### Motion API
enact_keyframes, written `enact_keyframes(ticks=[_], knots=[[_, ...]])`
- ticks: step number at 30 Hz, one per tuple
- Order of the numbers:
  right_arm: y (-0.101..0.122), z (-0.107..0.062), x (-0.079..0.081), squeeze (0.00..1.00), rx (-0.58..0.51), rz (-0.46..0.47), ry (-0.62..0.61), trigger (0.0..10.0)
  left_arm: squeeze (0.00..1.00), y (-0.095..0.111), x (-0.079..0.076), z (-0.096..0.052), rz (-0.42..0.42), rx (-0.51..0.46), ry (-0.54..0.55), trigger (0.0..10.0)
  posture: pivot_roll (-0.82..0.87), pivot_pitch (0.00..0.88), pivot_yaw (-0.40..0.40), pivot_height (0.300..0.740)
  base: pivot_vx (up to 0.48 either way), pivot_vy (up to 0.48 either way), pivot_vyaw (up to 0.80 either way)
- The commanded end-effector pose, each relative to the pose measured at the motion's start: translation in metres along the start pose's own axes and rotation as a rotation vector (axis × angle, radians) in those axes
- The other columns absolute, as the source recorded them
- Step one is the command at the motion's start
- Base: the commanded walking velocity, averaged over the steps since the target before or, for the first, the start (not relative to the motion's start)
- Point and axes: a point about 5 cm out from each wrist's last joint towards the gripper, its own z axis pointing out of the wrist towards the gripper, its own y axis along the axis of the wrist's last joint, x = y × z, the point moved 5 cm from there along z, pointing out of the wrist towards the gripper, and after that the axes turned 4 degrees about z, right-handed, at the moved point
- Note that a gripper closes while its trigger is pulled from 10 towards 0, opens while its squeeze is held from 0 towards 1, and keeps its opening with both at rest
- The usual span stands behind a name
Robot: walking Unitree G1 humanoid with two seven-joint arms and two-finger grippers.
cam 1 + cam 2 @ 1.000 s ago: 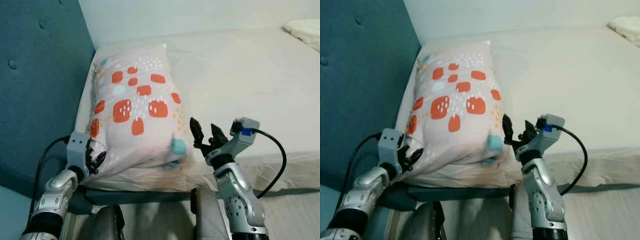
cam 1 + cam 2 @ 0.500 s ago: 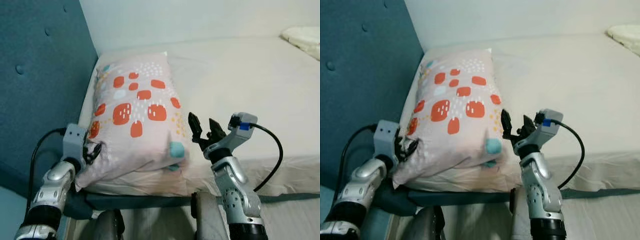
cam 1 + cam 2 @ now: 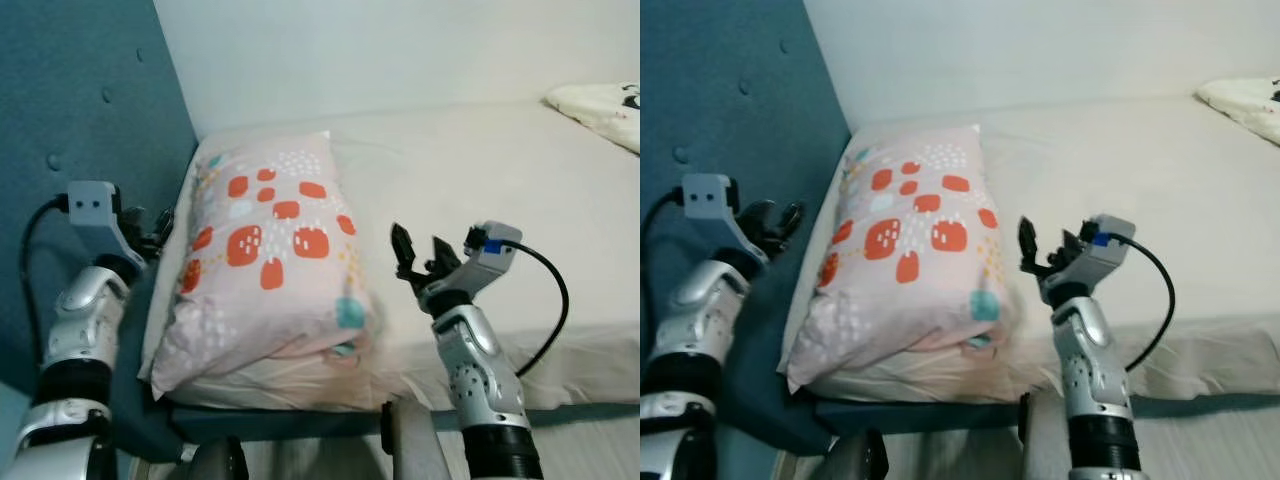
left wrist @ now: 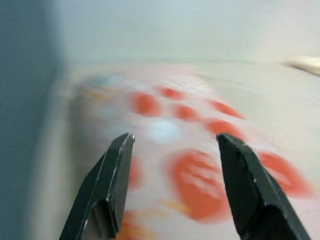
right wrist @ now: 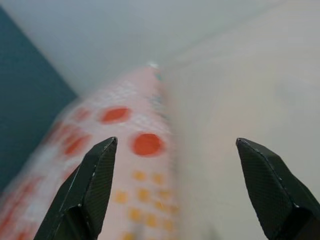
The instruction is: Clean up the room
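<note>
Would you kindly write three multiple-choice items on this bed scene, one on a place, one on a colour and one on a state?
1. Where does the pillow lie?
A. on the floor
B. on the bed, along the blue headboard
C. at the bed's far right corner

2. What colour are the pillow's largest blotches?
A. orange-red
B. green
C. black

3. How are the two grippers?
A. both shut on the pillow
B. one open, one shut
C. both open, holding nothing

Answers:
1. B: it rests on the mattress beside the headboard.
2. A: orange-red patches cover its pale pink case.
3. C: the left gripper and the right gripper both show spread fingers off the pillow.
</note>
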Motion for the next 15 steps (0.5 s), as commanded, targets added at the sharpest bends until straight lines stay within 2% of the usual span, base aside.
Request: enact_keyframes(ticks=[1,2,3,5,6,7,9,11,15], knots=[[-0.013,-0.001,-0.009,0.00,0.040,-0.047,-0.046,10.0,0.00,-0.007,-0.022,0.000,-0.034,0.013,-0.105,10.0,0.00,0.057,0.059,0.550,0.000,0.000,0.00],[-0.013,-0.001,-0.009,0.00,0.040,-0.047,-0.046,10.0,0.00,-0.007,-0.022,0.000,-0.034,0.013,-0.105,10.0,0.00,0.057,0.059,0.550,0.000,0.000,0.00],[-0.022,-0.002,-0.015,0.00,0.068,-0.055,-0.059,10.0,0.00,-0.016,-0.037,0.002,-0.055,0.021,-0.138,10.0,0.00,0.052,0.054,0.550,0.000,0.000,0.00],[-0.038,-0.006,-0.020,0.00,0.116,-0.054,-0.069,10.0,0.00,-0.043,-0.059,0.004,-0.112,0.063,-0.136,10.0,-0.01,0.045,0.049,0.550,0.000,0.000,0.00],[-0.038,-0.006,-0.020,0.00,0.116,-0.054,-0.069,10.0,0.00,-0.043,-0.059,0.004,-0.112,0.063,-0.136,10.0,-0.01,0.045,0.049,0.550,0.000,0.000,0.00],[-0.048,-0.008,-0.018,0.00,0.145,-0.052,-0.061,10.0,0.00,-0.065,-0.073,0.002,-0.182,0.109,-0.124,10.0,-0.01,0.043,0.047,0.550,0.000,0.000,0.00],[-0.049,-0.009,-0.017,0.00,0.149,-0.051,-0.056,10.0,0.00,-0.070,-0.076,0.002,-0.193,0.121,-0.119,10.0,-0.01,0.043,0.047,0.550,0.000,0.000,0.00],[-0.052,-0.009,-0.009,0.00,0.150,-0.051,-0.013,10.0,0.00,-0.084,-0.082,0.001,-0.216,0.154,-0.093,10.0,-0.02,0.035,0.040,0.550,0.000,0.000,0.00],[-0.054,-0.009,-0.002,0.00,0.146,-0.046,0.034,10.0,0.00,-0.093,-0.087,0.001,-0.247,0.180,-0.069,10.0,-0.02,0.030,0.033,0.550,0.000,0.000,0.00]])
